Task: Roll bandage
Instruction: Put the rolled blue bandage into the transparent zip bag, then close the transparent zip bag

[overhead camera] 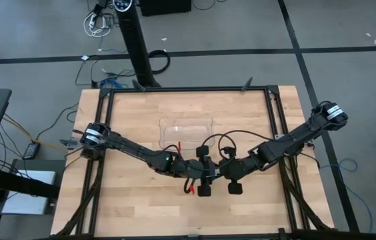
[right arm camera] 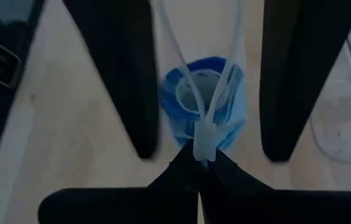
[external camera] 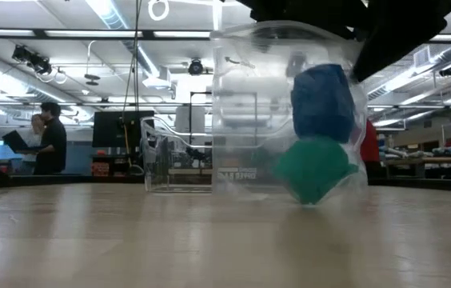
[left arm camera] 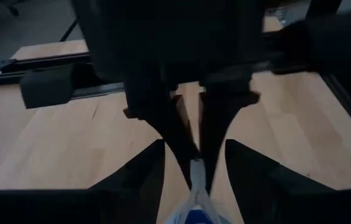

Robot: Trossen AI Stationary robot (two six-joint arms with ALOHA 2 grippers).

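**Bag held up at mid-table, bandage inside**

Both arms meet near the middle of the table (overhead camera: 108, 200), at 6 o'clock from the clear tray (overhead camera: 187, 130) in the high view.

The right gripper (right arm camera: 201, 163) has its jaws pressed together, pinching the top edge of a clear plastic bag (external camera: 241, 96). I see the bag hanging from that pinch.

The left gripper (left arm camera: 194, 149) faces it with jaws part open. Its fingers (left arm camera: 141, 180) stand either side of the bag's top and I see no contact.

The bandage (external camera: 321, 100) is a compact blue roll inside the bag. In the low view it sits at 12 o'clock of a teal block (external camera: 313, 168), touching it. I cannot tell whether the bag's bottom touches the table.
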